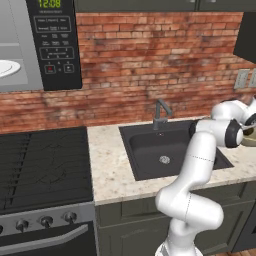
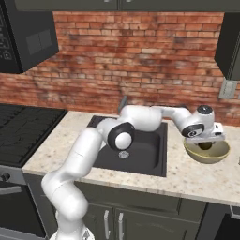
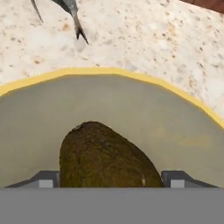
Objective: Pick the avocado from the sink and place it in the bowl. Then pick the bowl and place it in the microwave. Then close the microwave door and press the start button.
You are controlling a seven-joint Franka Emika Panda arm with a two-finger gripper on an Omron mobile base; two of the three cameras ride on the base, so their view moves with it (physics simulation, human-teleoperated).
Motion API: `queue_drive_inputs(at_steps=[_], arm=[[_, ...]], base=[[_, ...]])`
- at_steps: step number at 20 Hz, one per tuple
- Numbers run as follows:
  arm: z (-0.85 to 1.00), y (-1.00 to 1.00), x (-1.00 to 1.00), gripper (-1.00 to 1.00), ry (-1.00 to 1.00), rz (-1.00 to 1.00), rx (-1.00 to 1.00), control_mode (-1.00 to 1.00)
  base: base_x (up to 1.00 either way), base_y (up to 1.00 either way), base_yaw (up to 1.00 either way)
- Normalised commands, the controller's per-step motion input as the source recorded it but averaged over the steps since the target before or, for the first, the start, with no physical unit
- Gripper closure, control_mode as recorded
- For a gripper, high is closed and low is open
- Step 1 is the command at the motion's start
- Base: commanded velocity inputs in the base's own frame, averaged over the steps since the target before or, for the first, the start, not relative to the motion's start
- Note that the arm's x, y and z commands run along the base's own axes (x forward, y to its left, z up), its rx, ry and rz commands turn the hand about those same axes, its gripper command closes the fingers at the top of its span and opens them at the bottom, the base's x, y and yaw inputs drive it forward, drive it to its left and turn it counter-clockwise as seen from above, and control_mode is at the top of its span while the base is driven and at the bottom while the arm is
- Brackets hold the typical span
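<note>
Avocado: the dark brown-olive avocado (image 3: 107, 157) is held between the gripper's fingers, above the bowl's inner floor; in the hand view it sits between the two finger tips, and in the right base view it shows as a small dark spot (image 2: 204, 146) just under the hand, near the bowl's rim.
Bowl: the olive-tan bowl (image 2: 208, 157) stands upright on the speckled counter to the right of the sink; its thin yellowish rim (image 3: 109, 71) curves across the hand view.
Gripper: the gripper (image 3: 111, 178) hangs directly over the bowl with its fingers spread wide, one on each side of the avocado, holding it. From the right base view the hand (image 2: 206, 133) sits just above the bowl's rim.
Sink: the dark grey sink (image 1: 170, 150) is recessed in the counter, with a round metal drain (image 1: 164, 160) on its floor and a dark faucet (image 1: 161, 114) at its back edge.
Counter: the pale speckled counter (image 1: 107, 165) runs between the sink and a black stove (image 1: 42, 165).
Microwave: the microwave (image 1: 30, 45) hangs above the stove, its black keypad panel (image 1: 54, 42) showing a green display, with a white plate (image 1: 7, 67) visible inside.
Wall: a red brick wall (image 2: 140, 61) lies behind the counter.
</note>
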Motion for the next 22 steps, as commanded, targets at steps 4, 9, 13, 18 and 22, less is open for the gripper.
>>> queue_drive_inputs(at_steps=[4, 9, 13, 18, 22], arm=[[-0.21, -0.23, 0.16, 1.0, 0.01, 0.06, 0.0, -1.0], [-0.08, -0.12, 0.06, -1.0, 0.01, 0.02, 0.0, -1.0], [0.05, 0.0, -0.06, -1.0, 0.0, 0.0, 0.0, -1.0], [0.3, 0.07, -0.12, -1.0, 0.0, 0.0, -0.01, -1.0], [0.4, 0.22, -0.21, -1.0, 0.0, 0.0, -0.03, -1.0]], base=[[0.0, 0.0, 0.0], [0.0, 0.0, 0.0], [0.0, 0.0, 0.0], [0.0, 0.0, 0.0], [0.0, 0.0, 0.0]])
